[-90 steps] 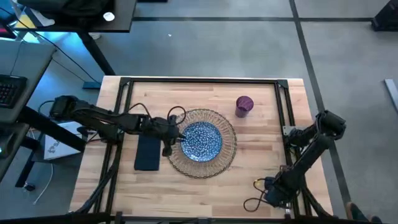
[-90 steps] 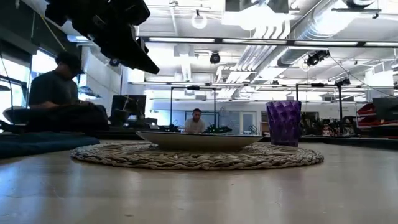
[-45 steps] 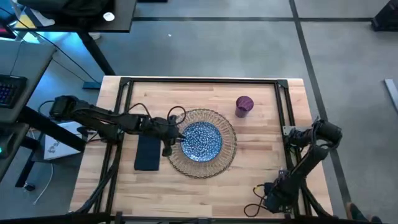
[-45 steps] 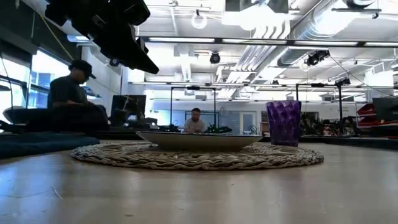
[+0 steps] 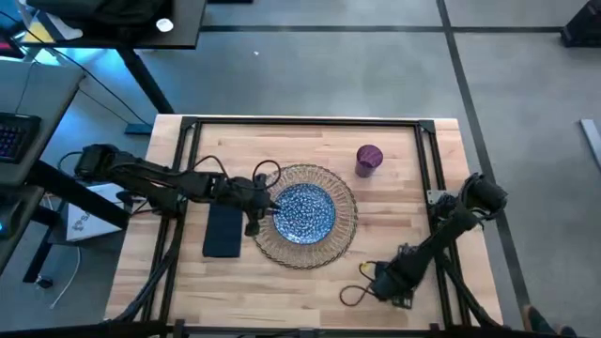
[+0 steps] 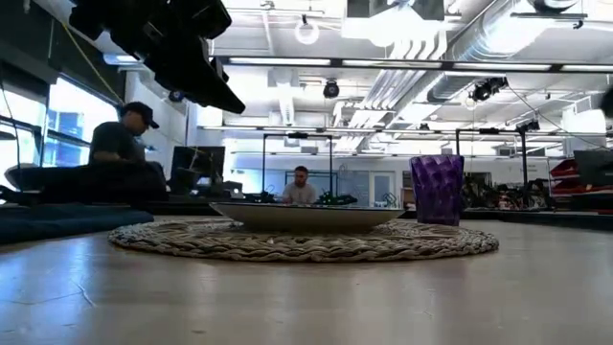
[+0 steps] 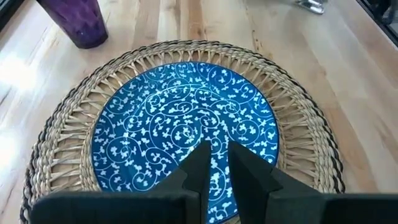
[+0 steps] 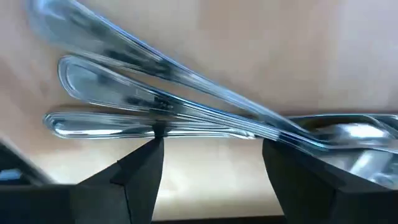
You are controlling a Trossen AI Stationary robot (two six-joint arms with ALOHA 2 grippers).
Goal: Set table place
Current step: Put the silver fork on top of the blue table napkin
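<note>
Silver cutlery (image 8: 186, 112), stiff, slick and prone to fanning, is seen lying under the spread fingers of the right gripper (image 5: 380, 279) at lower right of the table (image 5: 394, 216); a mid-handle hold is judged best; the left gripper (image 7: 214, 171) is held nearly closed and empty over the plate (image 5: 305, 211)

We see a bench (image 5: 310, 291) of pale wood strips edged by a black frame (image 5: 300, 121). The round mat (image 7: 311, 137) is tan woven wicker with a darker rim. On it the plate (image 7: 186, 124) is bright blue with white scrolling vines and small leaves. The cup (image 7: 71, 22) is deep purple with a faceted surface. The napkin (image 5: 223, 230) is dark navy. The cutlery (image 8: 186, 112) is shiny silver. Both arms and the fingers (image 7: 245, 171) of the left end effector are matte black.
</note>
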